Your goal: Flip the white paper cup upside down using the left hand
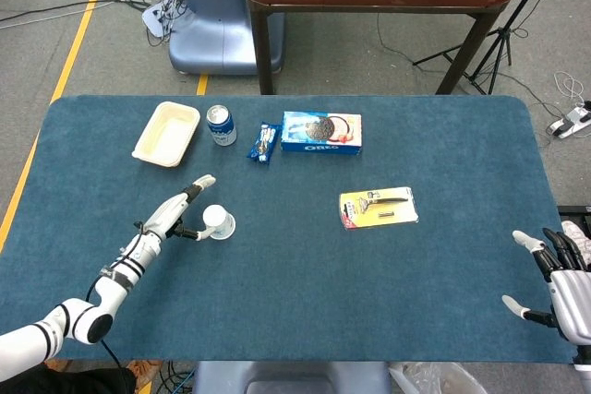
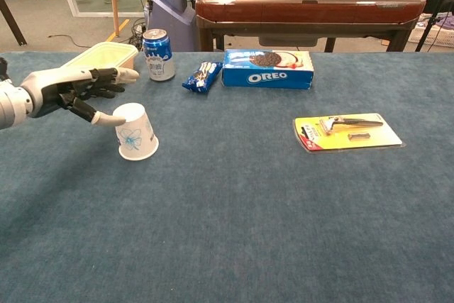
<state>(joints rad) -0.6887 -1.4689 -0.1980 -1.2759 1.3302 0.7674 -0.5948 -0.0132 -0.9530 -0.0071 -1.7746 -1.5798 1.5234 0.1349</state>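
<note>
The white paper cup (image 1: 219, 222) (image 2: 136, 131) stands mouth-down on the blue table cloth, its base facing up, left of the middle. My left hand (image 1: 171, 214) (image 2: 71, 90) hovers just left of it with fingers spread and nothing in it. Its thumb tip sits right by the cup's upper left edge, and I cannot tell whether it touches. My right hand (image 1: 557, 276) hovers open above the table's near right corner, fingers apart, seen only in the head view.
Along the far side lie a cream tray (image 1: 167, 133) (image 2: 99, 56), a blue soda can (image 1: 221, 125) (image 2: 157, 54), a small snack packet (image 1: 265, 142) (image 2: 202, 76) and an Oreo box (image 1: 320, 132) (image 2: 268, 69). A yellow blister pack (image 1: 378, 207) (image 2: 347, 131) lies right of centre.
</note>
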